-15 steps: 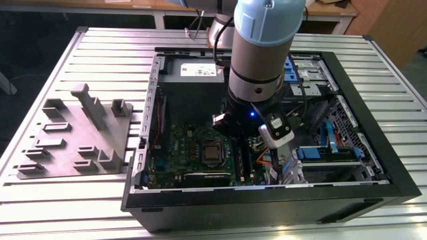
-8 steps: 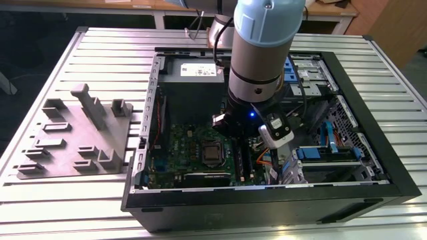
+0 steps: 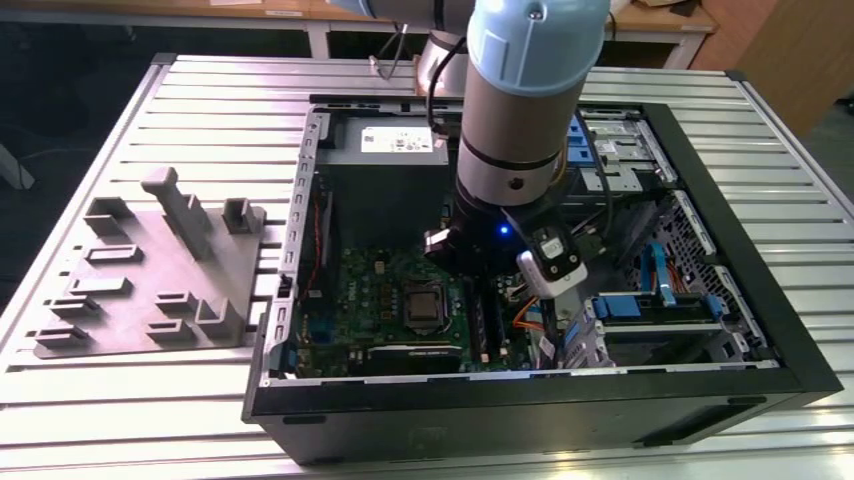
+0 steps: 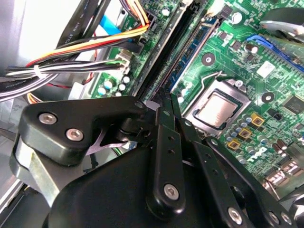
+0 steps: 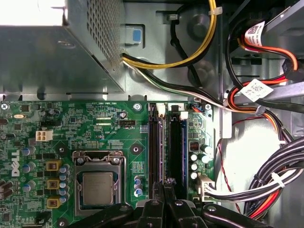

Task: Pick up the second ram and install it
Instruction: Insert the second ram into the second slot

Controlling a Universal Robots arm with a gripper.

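The open computer case (image 3: 534, 388) lies on the slatted table with the green motherboard (image 5: 109, 124) inside. My gripper (image 5: 165, 184) reaches down over the two long black slots (image 5: 153, 142) beside the processor socket (image 5: 97, 187). The second ram (image 5: 161, 152) appears as a thin strip seen edge-on, standing along a slot and running out from between my fingertips. The fingers are pressed together on it. In the second wrist view the gripper (image 4: 166, 93) tips meet right at the slot line. From the exterior view the gripper (image 3: 497, 295) sits low inside the case, mostly hidden by the wrist.
The grey power supply box (image 5: 47, 57) sits just beyond the board's edge. Cable bundles (image 5: 268, 185) crowd the side next to the slots, and drive bays (image 3: 654, 300) fill the exterior view's right of the case. A grey fixture plate (image 3: 154, 270) lies on the table at the exterior view's left.
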